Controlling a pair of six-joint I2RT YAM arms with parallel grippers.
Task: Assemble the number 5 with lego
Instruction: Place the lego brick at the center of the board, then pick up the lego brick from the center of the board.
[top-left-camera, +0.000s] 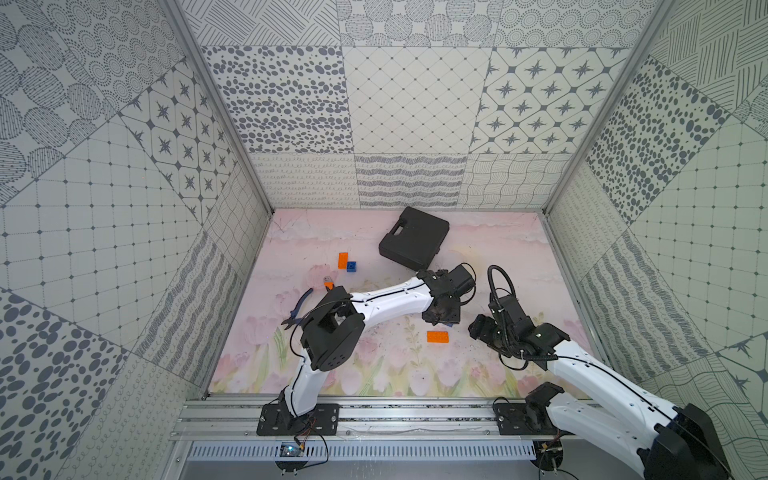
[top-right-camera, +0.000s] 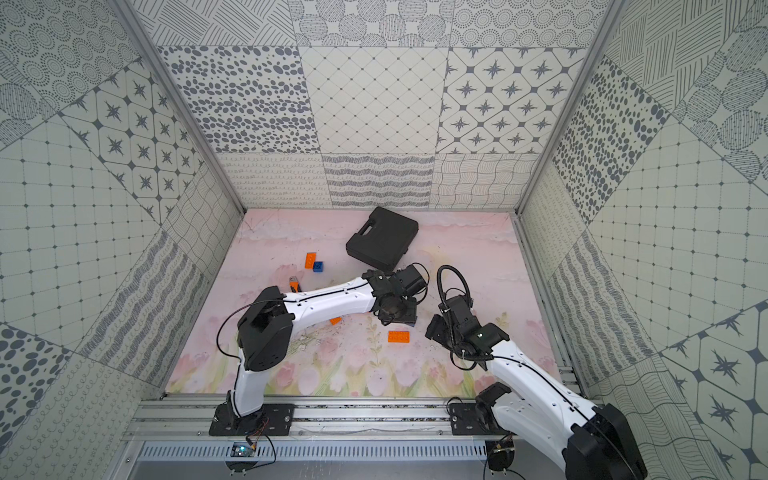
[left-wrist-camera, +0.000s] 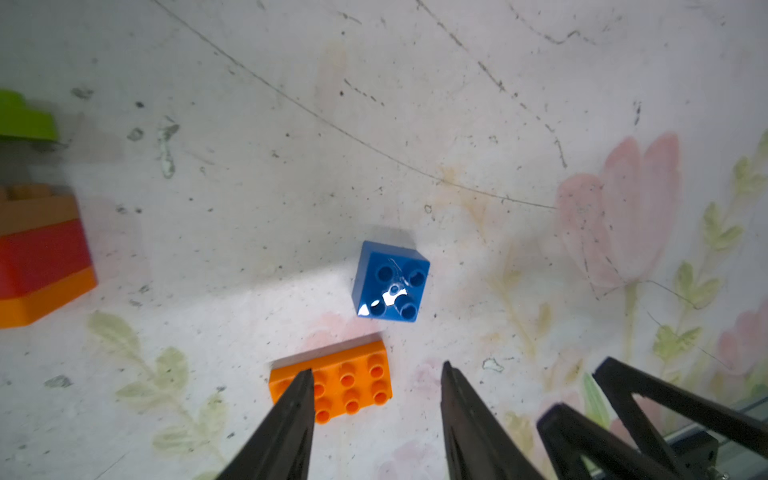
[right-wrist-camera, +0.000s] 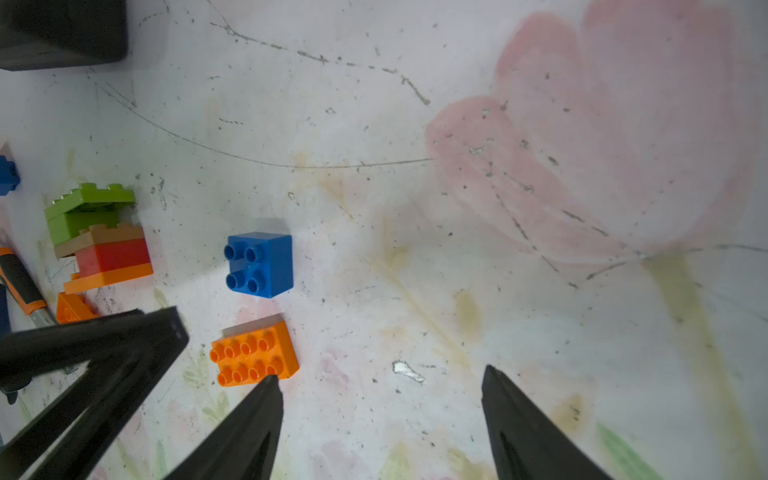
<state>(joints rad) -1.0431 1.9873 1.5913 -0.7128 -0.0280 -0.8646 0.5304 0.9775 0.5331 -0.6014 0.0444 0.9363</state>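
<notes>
A black case (top-left-camera: 414, 237) lies shut near the back of the flowered table (top-left-camera: 374, 374); its inside cannot be seen.

Counted lego: two loose long orange bricks, two square blue bricks and one stack. There is also one pair of pliers (top-left-camera: 300, 305), lying left of the case and nearer the robot.

The far orange brick (top-left-camera: 343, 260) and far blue brick (top-left-camera: 351, 266) touch each other just left of the case. The near orange brick (top-left-camera: 437, 336) lies on the robot side of the case, well apart from it. The near blue brick (right-wrist-camera: 259, 264) sits just beside that brick, on the side toward the case. The stack (right-wrist-camera: 99, 241) has two green layers over brown, red and orange. It stands well apart from the case and shows clearly only in the wrist views.

The left arm (top-left-camera: 386, 301) rises from the front rail, bends at the elbow and stretches rightward, its wrist turned down just short of the case. The left gripper (left-wrist-camera: 376, 370) has its jaws parted and holds nothing. One of its fingers (left-wrist-camera: 291, 415) crosses in front of the near orange brick.

The right arm (top-left-camera: 582, 365) reaches forward and leftward, low, on the robot side of the case. The right gripper (right-wrist-camera: 379, 373) is spread wide and empty, just beside the near orange brick.
</notes>
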